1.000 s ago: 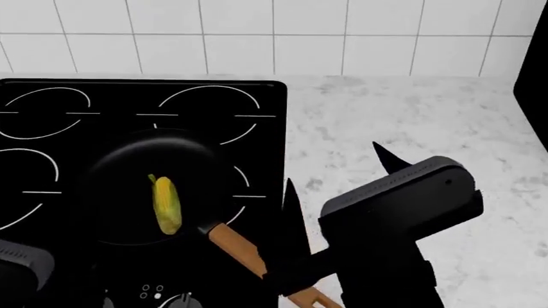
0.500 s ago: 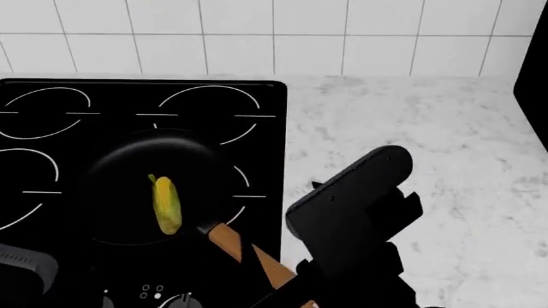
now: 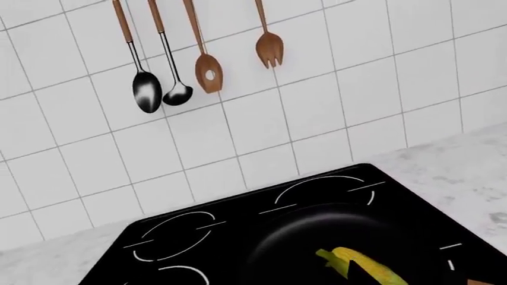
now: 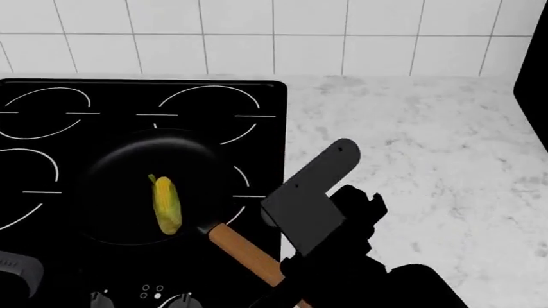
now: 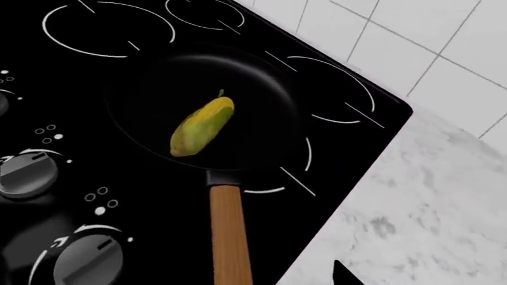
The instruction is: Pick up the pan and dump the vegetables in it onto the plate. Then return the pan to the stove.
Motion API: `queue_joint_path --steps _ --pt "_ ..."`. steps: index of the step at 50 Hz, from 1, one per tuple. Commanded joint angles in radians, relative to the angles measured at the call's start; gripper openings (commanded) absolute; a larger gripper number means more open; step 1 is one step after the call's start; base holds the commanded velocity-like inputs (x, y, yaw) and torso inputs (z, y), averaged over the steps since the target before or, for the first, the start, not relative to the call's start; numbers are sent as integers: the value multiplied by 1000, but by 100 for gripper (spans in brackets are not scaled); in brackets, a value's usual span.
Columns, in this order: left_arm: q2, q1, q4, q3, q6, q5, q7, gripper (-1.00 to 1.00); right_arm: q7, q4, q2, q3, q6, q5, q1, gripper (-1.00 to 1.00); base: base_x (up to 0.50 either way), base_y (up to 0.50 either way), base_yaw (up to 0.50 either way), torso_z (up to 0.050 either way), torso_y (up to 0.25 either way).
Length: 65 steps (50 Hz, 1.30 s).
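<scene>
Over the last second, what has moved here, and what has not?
The right arm has swung left and down toward the pan handle, rotating as it went; no grasp is visible. The pan, the corn cob and the stove are unmoved.

White marble countertop with the black stove set in

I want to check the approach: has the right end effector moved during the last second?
Yes. In the head view the right arm has shifted left, toward the stove's right edge and the pan's handle.
</scene>
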<state>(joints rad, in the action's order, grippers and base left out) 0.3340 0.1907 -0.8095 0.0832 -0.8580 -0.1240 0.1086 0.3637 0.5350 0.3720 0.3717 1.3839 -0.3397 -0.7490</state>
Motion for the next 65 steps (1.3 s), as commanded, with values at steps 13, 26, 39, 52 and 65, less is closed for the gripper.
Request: queue_joint_path --steps 13,26,39,52,65 --pt "-22 5 52 -56 2 -31 -22 100 86 -327 -20 149 -113 40 -124 100 0 0 0 0 0" --pt "-18 6 34 -50 -11 -37 -18 100 102 -380 -45 183 -143 38 -150 100 0 0 0 0 0" --pt "-19 2 24 -58 -9 -51 -17 100 122 -512 -78 211 -211 42 -156 100 0 0 0 0 0" --pt "-15 17 6 -57 -31 -58 -11 100 139 -582 -95 243 -240 38 -138 100 0 0 0 0 0" --pt "-12 15 7 -46 -28 -57 -4 100 149 -657 -98 242 -271 32 -125 100 2 1 2 0 0"
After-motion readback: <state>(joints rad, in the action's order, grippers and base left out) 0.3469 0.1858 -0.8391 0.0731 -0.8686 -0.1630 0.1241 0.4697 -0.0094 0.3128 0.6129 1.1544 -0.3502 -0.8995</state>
